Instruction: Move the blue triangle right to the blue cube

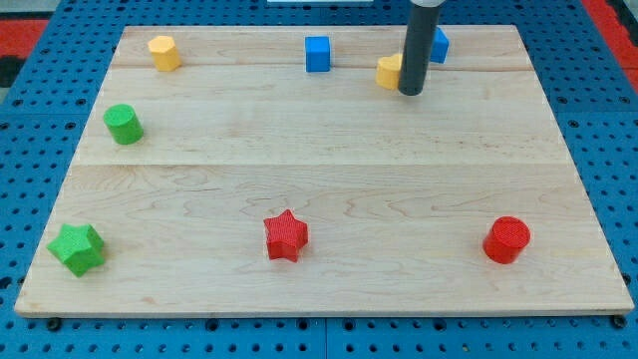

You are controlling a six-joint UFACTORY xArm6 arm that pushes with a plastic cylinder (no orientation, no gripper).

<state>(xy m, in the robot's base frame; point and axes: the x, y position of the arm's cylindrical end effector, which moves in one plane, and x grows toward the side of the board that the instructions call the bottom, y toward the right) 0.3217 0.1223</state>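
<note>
The blue cube (317, 54) sits near the view's top, just left of centre. A second blue block (440, 45), likely the blue triangle, sits at the top right, partly hidden behind my rod. My tip (411, 92) rests on the board just right of a yellow block (389, 72) and just below-left of the partly hidden blue block. The rod covers the left part of that blue block, so its shape cannot be made out.
A yellow block (163, 52) sits at top left, a green cylinder (124, 124) at left, a green star (77, 247) at bottom left, a red star (286, 235) at bottom centre, a red cylinder (506, 239) at bottom right. The wooden board (319, 179) lies on a blue pegboard.
</note>
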